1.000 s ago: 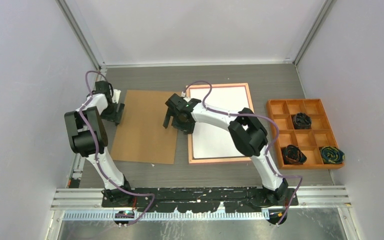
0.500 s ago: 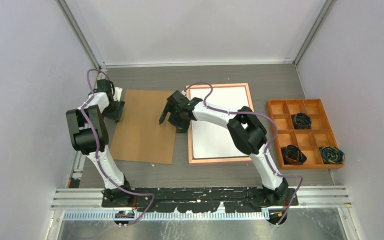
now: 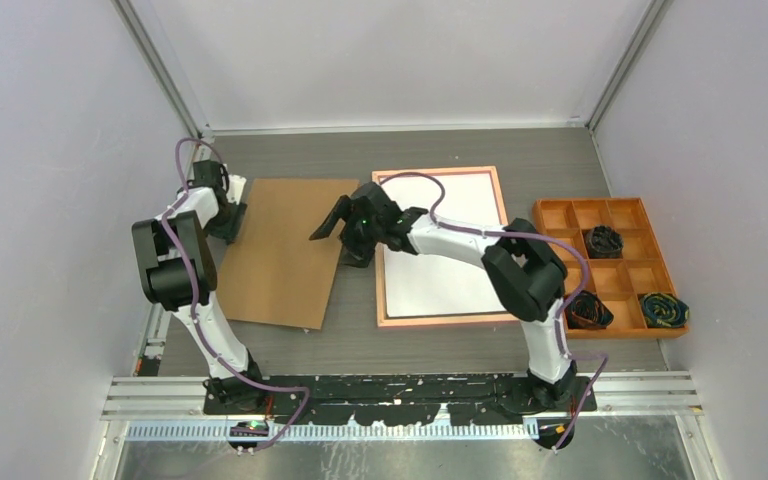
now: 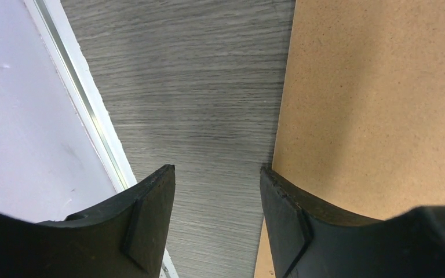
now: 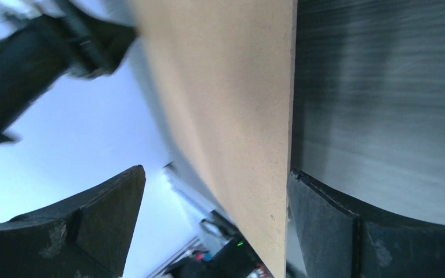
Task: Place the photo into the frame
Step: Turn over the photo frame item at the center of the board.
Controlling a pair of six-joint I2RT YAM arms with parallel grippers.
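- Right gripper (image 5: 215, 174): jaws wide, straddling the right edge of the board (image 3: 280, 255). The thin edge runs between them, nearer one finger, and is not pinched.
- The board looks tipped, with its right edge up off the worktop (image 3: 360, 150) and its left edge down.
- Left gripper (image 4: 217, 169): jaws about half apart, bare worktop in the gap, nothing clamped. One finger sits right at the board's left edge, seemingly as a stop.
- Photo (image 3: 440, 240): lies white back up inside the frame (image 3: 440, 321), just right of the board. The printed side is hidden. The frame lies flat on the worktop.
- Tray (image 3: 600, 201): far right, well apart, not involved.
- Step, as I read it: the photo is seated, and the work in hand is the board, raised by one edge so it can go over the photo.
- Next move calls for the right jaws to close on the raised edge for a true pinch, while the left gripper holds the far edge from sliding.
- Then carry the board right and square it to the frame's opening before lowering. Keep its corner from dragging across the photo.
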